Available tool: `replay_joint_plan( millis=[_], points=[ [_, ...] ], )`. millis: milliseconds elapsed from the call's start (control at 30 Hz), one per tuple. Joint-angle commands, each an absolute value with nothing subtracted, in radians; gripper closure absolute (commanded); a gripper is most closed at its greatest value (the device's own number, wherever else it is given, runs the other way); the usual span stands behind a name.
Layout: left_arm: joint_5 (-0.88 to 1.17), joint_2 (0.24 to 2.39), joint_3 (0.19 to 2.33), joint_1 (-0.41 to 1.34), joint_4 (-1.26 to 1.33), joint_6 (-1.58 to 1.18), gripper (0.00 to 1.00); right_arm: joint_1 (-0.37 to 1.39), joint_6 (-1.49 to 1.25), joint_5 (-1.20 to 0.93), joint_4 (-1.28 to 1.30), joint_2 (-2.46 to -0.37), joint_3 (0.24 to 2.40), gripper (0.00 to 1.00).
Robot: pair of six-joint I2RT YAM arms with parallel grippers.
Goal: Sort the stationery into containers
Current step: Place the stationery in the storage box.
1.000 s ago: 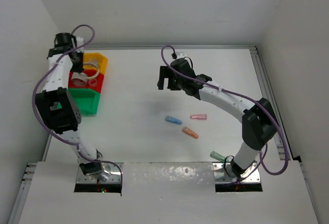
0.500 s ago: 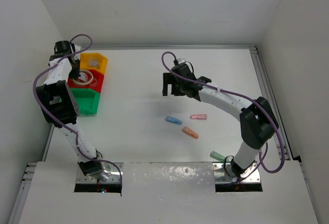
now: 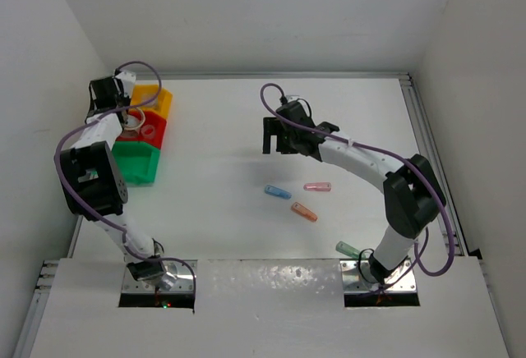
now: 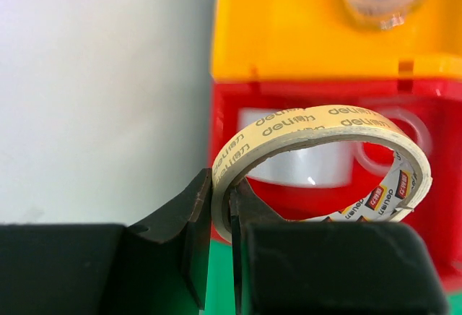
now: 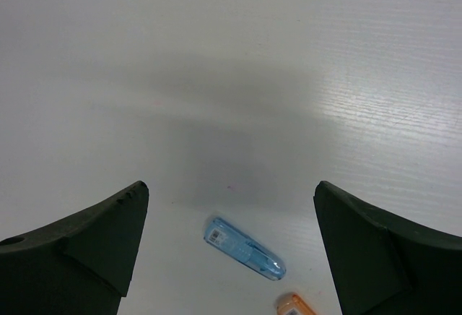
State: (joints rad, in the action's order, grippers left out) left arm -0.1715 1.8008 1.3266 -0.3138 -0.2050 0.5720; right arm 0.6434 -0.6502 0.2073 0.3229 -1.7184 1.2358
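— What is the left gripper (image 4: pixel 220 203) doing?
— It is pinching the beige tape ring (image 4: pixel 317 123) over the red bin (image 4: pixel 225 113).
— And the right gripper (image 5: pixel 231 188)?
— It is hanging spread wide, the blue capsule (image 5: pixel 244 248) lying at its six o'clock.

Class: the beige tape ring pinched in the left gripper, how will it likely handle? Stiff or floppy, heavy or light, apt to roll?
The beige tape ring holds its round shape though the left gripper pinches just one wall: probably fairly stiff. Thin and hollow, so likely light. Round, so it may roll if set on edge.
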Motion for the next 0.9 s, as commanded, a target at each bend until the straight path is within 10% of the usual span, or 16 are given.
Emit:
replay_joint_plan(
  millis=[0, 867],
  points=[
    [-0.114, 1.732, 1.273, -0.311, 0.037, 0.756, 1.00, 0.637, -0.638, 0.232, 0.325, -1.704, 1.232, 0.06],
    [0.388, 1.649, 0.963, -0.425, 0.310, 1.379, 1.00, 0.614, -0.649, 0.304, 0.376, -1.637, 1.183, 0.06]
  ],
)
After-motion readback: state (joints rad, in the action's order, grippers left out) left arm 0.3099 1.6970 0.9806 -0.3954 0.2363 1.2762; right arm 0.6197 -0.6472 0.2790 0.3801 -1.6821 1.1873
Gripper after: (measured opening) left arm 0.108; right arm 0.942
